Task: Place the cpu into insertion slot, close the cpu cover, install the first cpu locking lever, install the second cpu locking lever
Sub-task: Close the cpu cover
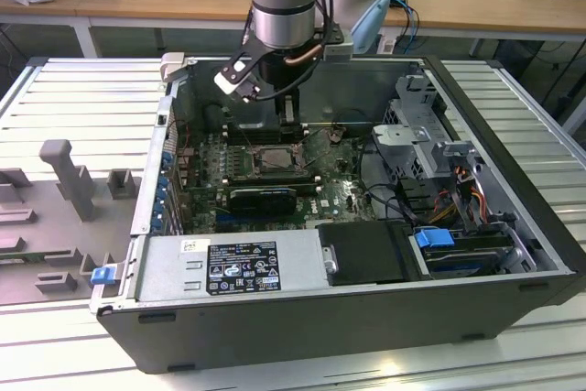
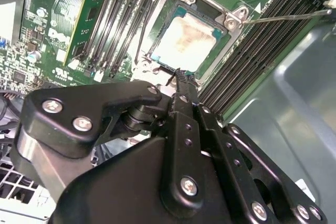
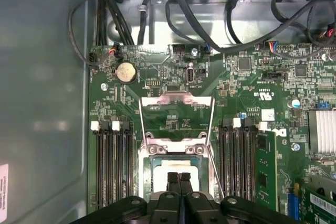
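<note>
My hand (image 3: 179, 177) hangs just above the edge of the chip (image 2: 184, 43), fingers pressed together on nothing; the chip lies flat in its socket (image 2: 231, 22); the cover (image 3: 176, 100) stands swung open beside it.

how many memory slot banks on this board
2: one bank flanks the insertion slot toward the grey case wall, the other bank opposite; the claw may hide more.

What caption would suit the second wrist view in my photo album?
Shut gripper near the cpu lying in the insertion slot, memory slots on either side.
</note>
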### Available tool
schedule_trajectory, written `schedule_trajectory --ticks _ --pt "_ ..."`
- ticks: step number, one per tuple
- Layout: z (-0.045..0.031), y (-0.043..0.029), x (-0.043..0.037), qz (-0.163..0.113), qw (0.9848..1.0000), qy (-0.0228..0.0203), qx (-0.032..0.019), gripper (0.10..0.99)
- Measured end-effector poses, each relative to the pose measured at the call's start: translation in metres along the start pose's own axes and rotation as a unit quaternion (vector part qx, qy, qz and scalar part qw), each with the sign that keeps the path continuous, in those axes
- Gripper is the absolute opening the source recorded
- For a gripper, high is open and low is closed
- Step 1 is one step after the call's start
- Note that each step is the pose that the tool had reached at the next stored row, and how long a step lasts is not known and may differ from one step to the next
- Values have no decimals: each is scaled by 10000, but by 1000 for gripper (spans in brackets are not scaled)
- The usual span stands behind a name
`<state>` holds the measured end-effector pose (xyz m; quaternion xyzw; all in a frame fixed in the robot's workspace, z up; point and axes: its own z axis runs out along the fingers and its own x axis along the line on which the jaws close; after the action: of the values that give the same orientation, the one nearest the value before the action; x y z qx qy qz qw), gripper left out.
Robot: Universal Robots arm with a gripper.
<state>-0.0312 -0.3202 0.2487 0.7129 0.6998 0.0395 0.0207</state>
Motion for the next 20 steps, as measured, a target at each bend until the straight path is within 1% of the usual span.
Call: schedule_trajectory --ticks 1,6,10,14,16,18,20 --pt "1 10 0 0 10000 0 0 106" --pt "-17 13 1 0 10000 0 0 106" --pt "-20 44 1 0 10000 -1 0 106" --pt "-56 48 3 0 10000 0 0 106" --pt "-56 52 3 -1 10000 1 0 106" --pt "-55 74 3 0 10000 0 0 106" --pt "-52 111 4 0 10000 0 0 106"
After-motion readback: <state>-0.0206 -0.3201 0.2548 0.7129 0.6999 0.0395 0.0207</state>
